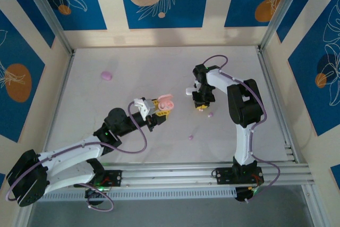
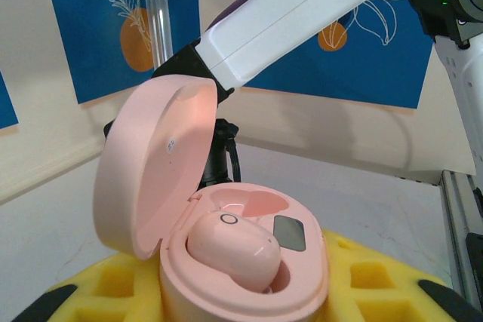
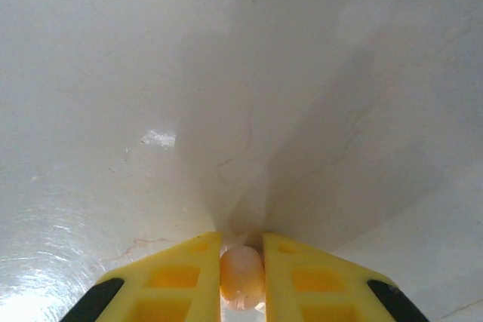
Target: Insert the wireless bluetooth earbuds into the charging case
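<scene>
Seen from overhead, the pink charging case (image 1: pixel 166 102) at centre frame was little more than a blob. Whatever the right arm's jaws carried just to its right was only a small pale speck at the fingertips. The left wrist view cut off the case's base at the bottom edge, hiding where the yellow fingers (image 2: pixel 407 292) met it. The left arm's jaws were closed on the open case, its lid (image 2: pixel 143 171) tipped back at left. One pink earbud (image 2: pixel 234 250) sat seated inside. The right arm's jaws were pressed together on a second pale pink earbud (image 3: pixel 241 275), pinched at bottom centre above the table (image 3: pixel 113 111), its lower edge cropped. A purple earbud (image 1: pixel 210 114) and a second purple earbud (image 1: pixel 190 137) lay loose right of centre.
</scene>
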{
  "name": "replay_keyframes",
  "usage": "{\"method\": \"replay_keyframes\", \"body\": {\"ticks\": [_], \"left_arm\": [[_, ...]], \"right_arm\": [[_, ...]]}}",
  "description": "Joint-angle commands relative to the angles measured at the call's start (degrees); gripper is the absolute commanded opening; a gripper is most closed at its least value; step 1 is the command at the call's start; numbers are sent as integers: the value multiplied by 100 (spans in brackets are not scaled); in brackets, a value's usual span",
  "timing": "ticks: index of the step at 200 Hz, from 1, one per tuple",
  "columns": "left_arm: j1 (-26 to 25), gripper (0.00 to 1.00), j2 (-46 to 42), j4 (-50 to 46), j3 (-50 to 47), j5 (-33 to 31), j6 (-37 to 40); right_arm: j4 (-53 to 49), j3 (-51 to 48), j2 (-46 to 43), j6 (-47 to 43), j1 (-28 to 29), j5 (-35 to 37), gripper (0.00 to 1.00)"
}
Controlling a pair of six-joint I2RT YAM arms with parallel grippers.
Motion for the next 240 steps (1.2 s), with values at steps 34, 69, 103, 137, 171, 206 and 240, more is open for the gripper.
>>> {"method": "replay_keyframes", "body": {"ticks": [34, 69, 103, 137, 171, 206, 240], "left_arm": [[-67, 33, -124, 78, -53, -47, -29], [-65, 33, -116, 64, -58, -64, 23], [-67, 33, -81, 96, -53, -21, 42], [-67, 33, -76, 121, -63, 12, 41], [-62, 33, -48, 122, -36, 56, 42], [-67, 33, 92, 233, 12, 127, -19], [-67, 33, 216, 292, 69, 227, -62]], "right_arm": [[79, -440, -1353, 266, 20, -873, 18], [200, -722, -2554, 514, -97, -2031, 18], [304, -826, -3475, 800, -159, -3092, 18], [691, -927, -4270, 1110, -127, -4076, 18], [1007, -978, -4772, 1352, -26, -4607, 18], [1210, -1038, -4881, 1403, 313, -5032, 18], [1182, -959, -4727, 1306, 733, -5028, 18]]}}
